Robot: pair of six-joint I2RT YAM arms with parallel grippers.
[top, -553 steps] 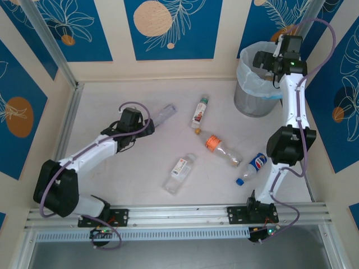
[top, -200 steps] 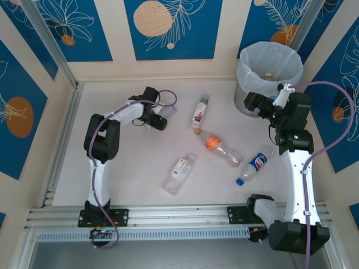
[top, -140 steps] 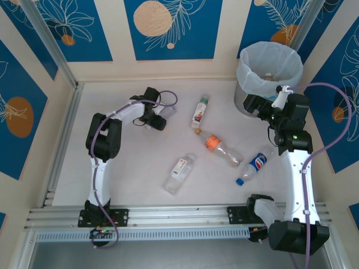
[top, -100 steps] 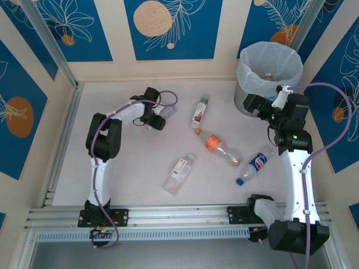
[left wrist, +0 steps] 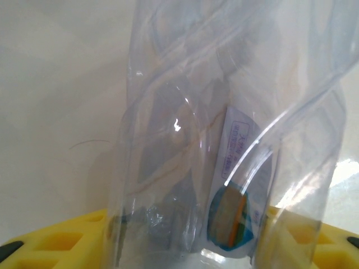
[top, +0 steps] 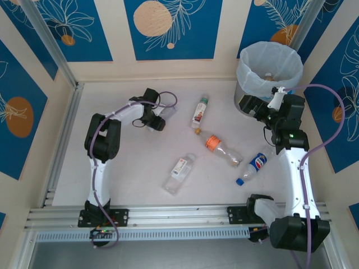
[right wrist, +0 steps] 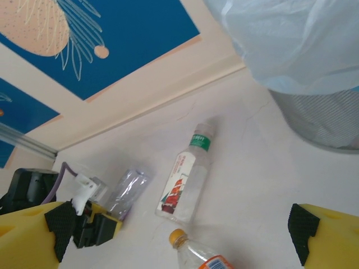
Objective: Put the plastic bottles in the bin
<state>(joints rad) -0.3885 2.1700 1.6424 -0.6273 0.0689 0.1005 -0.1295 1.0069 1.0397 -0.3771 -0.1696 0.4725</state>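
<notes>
The clear crushed bottle [left wrist: 224,140] is clamped by the left tool [top: 159,120] just left of the worktop's [top: 129,168] centre. The right tool [top: 251,105] is held spread apart beside the bin [top: 249,84], at the far right.

Inside a robotics test cell: counter [top: 134,168] boxed in by blue leaf-print panels [top: 171,42], two cabled arms [top: 294,168] bolted to an aluminium rail [top: 179,214] at its near edge.

The table [top: 140,162] is taken in from high above its near edge. A crushed clear bottle [left wrist: 224,140] is pictured at close range from the left wrist; it and the bin [right wrist: 325,120] are caught, farther off, from the right wrist.
</notes>
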